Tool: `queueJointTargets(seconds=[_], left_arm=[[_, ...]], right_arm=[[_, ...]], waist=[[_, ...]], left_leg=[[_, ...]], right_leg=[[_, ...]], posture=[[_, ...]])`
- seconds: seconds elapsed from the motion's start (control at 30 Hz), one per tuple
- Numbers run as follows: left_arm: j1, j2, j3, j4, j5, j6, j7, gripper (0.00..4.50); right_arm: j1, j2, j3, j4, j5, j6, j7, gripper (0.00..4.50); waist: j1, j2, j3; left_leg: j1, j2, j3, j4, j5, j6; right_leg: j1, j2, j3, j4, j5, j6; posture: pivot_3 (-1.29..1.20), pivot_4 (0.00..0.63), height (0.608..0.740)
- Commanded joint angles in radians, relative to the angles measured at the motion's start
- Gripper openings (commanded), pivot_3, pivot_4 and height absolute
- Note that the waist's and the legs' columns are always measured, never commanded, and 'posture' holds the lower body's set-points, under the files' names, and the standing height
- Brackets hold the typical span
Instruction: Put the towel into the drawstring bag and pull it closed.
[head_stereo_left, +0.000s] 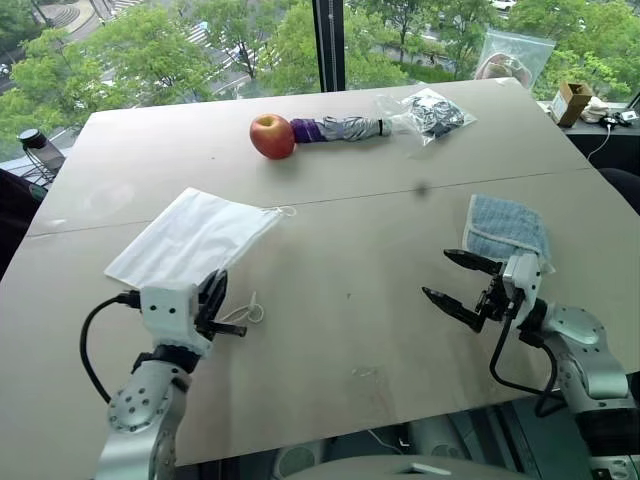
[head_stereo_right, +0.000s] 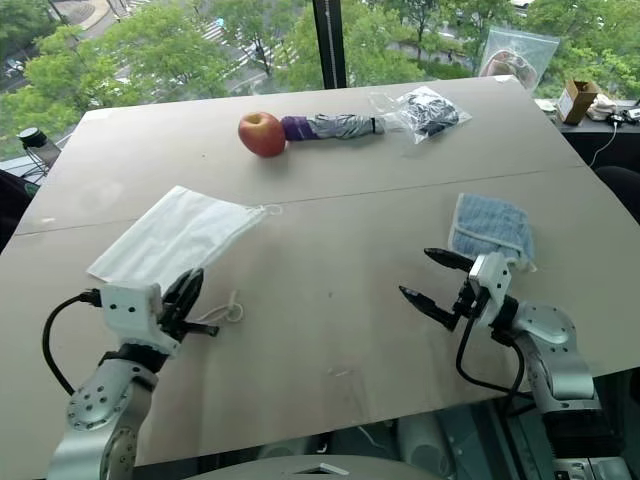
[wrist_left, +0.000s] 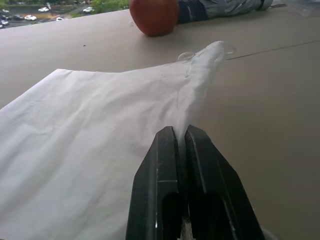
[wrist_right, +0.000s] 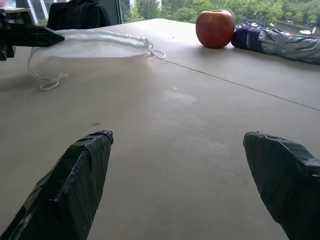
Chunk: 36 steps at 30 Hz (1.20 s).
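**Left gripper clamped on bag edge, right gripper wide and empty**

Near edge of the worktop (head_stereo_left: 340, 330): left gripper (head_stereo_left: 232, 318) clenched, fingers pinched on the near edge of the drawstring bag (head_stereo_left: 195, 238). A white cord loop (head_stereo_left: 250, 312) lies on the worktop just beside its tip. Right gripper (head_stereo_left: 457, 283) sits on the other side, jaws spread wide, nothing between them, pointing inward across the worktop.

Bag lies mostly flat, spreading away from the left gripper, a second cord loop (head_stereo_left: 284, 211) at its far corner. Towel (head_stereo_left: 505, 229) flat on the worktop just behind the right gripper, well apart from the bag.

Far side: apple (head_stereo_left: 272, 136) touching the end of a folded umbrella (head_stereo_left: 340, 129), then a clear plastic bag (head_stereo_left: 430, 113) with dark contents beside it.
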Motion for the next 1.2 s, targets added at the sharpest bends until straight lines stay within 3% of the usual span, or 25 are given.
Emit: queueJointTargets(seconds=[0.03, 0.1, 0.3, 0.43, 0.53, 0.67, 1.0, 1.1, 1.2], left_arm=[[0.022, 0.041, -0.009, 0.030, 0.235, -0.108, 0.097, 0.01], [0.033, 0.055, -0.020, 0.045, 0.332, -0.157, 0.134, 0.01], [0.060, -0.030, -0.022, 0.098, 0.323, -0.265, 0.176, 0.01], [0.079, -0.042, -0.027, 0.127, 0.340, -0.317, 0.173, 1.49], [0.081, -0.049, -0.012, 0.138, 0.356, -0.335, 0.194, 3.04], [0.075, -0.058, -0.015, 0.157, 0.344, -0.337, 0.191, 4.43], [0.043, -0.067, -0.018, 0.181, 0.291, -0.279, 0.154, 4.48], [0.037, -0.070, -0.002, 0.193, 0.270, -0.260, 0.152, 3.63], [0.031, -0.070, 0.005, 0.204, 0.259, -0.259, 0.149, 2.28]], right_arm=[[-0.011, -0.002, 0.005, -0.056, 0.019, 0.016, 0.001, 4.50], [-0.011, -0.001, 0.008, -0.055, 0.011, 0.017, -0.007, 4.50], [0.001, -0.008, 0.005, -0.072, 0.026, 0.043, -0.009, 4.50], [0.000, -0.008, 0.005, -0.072, 0.013, 0.044, -0.015, 4.50], [-0.002, -0.008, 0.005, -0.059, 0.007, 0.038, -0.015, 4.50], [-0.007, -0.007, 0.009, -0.041, -0.003, 0.028, -0.009, 4.50], [-0.020, -0.008, 0.004, -0.013, -0.017, 0.011, 0.001, 4.50], [-0.020, -0.008, 0.003, -0.010, -0.019, 0.007, 0.001, 4.50], [-0.020, -0.006, 0.000, -0.010, -0.020, 0.005, -0.005, 4.50]], waist=[[0.000, 0.000, 0.000], [0.000, 0.000, 0.000], [0.002, 0.000, 0.000], [0.001, -0.001, 0.000], [0.001, -0.001, 0.001], [0.001, -0.001, 0.001], [0.001, -0.001, 0.001], [0.001, -0.001, 0.001], [0.000, -0.001, 0.001]], left_leg=[[0.000, 0.000, 0.000, 0.000, 0.000, 0.000], [0.000, 0.000, 0.000, 0.000, 0.000, 0.000], [0.000, 0.000, 0.000, 0.000, 0.000, 0.000], [0.000, 0.000, 0.000, 0.000, 0.000, 0.000], [-0.001, 0.000, 0.000, 0.000, 0.000, 0.000], [-0.001, 0.000, 0.000, 0.000, 0.000, 0.000], [-0.001, 0.000, 0.000, 0.000, 0.000, 0.000], [-0.001, 0.000, 0.000, 0.000, 0.000, 0.000], [-0.001, 0.000, 0.000, 0.000, 0.000, 0.000]], right_leg=[[0.000, 0.000, 0.000, 0.000, 0.000, 0.000], [0.000, 0.001, -0.002, 0.000, -0.001, -0.001], [0.000, -0.002, -0.001, 0.000, -0.001, -0.001], [0.000, -0.002, -0.001, 0.000, -0.001, 0.001], [0.000, -0.002, -0.003, 0.000, -0.002, 0.001], [0.000, -0.001, -0.003, 0.000, -0.002, 0.002], [0.000, -0.001, -0.004, 0.000, -0.001, 0.003], [0.000, -0.001, -0.004, 0.000, -0.001, 0.003], [0.000, -0.001, -0.004, 0.000, -0.001, 0.003]], posture=[[0.00, 0.150, 0.740], [0.00, 0.150, 0.740], [0.00, 0.150, 0.740], [0.00, 0.150, 0.740], [0.00, 0.150, 0.740], [0.00, 0.150, 0.740], [0.00, 0.150, 0.740], [0.00, 0.150, 0.740], [0.00, 0.150, 0.740]])
